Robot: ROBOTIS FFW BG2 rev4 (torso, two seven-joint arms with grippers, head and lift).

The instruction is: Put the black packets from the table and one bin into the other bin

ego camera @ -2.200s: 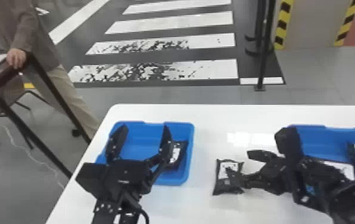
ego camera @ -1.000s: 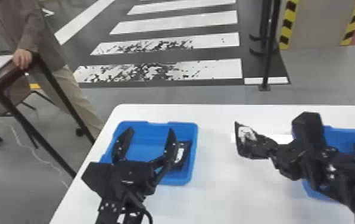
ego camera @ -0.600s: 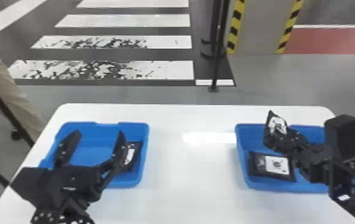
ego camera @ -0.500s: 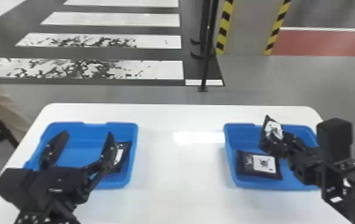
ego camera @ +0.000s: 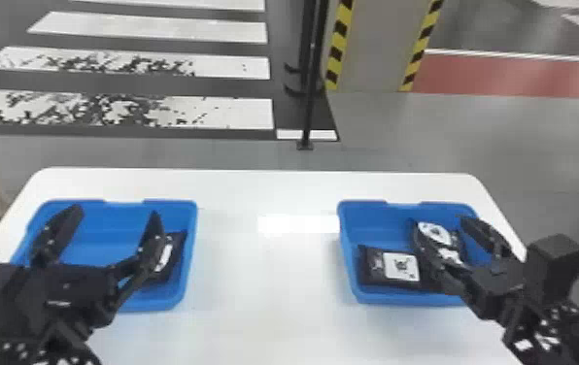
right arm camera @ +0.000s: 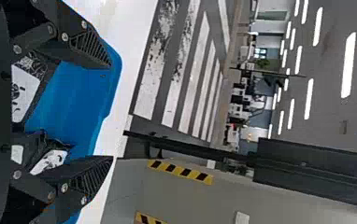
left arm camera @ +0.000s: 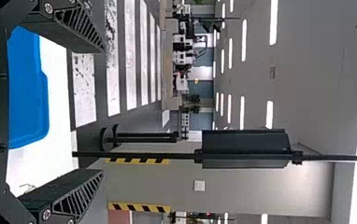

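The left gripper [ego camera: 116, 213], its 2 flat fingers spread and empty, hangs above the left blue bin [ego camera: 109, 230], where 1 black packet [ego camera: 178, 242] leans by the side wall. The right gripper [ego camera: 441, 223] has its ribbed, tapering fingers parted, releasing nothing visibly clamped, over the smooth-walled right blue bin [ego camera: 376, 221]. That bin holds a flat, square-labelled packet [ego camera: 368, 266] and a crumpled packet [ego camera: 434, 234].

The bench [ego camera: 264, 291] looks smooth and glossy. The left bin [ego camera: 104, 238] and right bin [ego camera: 376, 230] look like smooth plastic.
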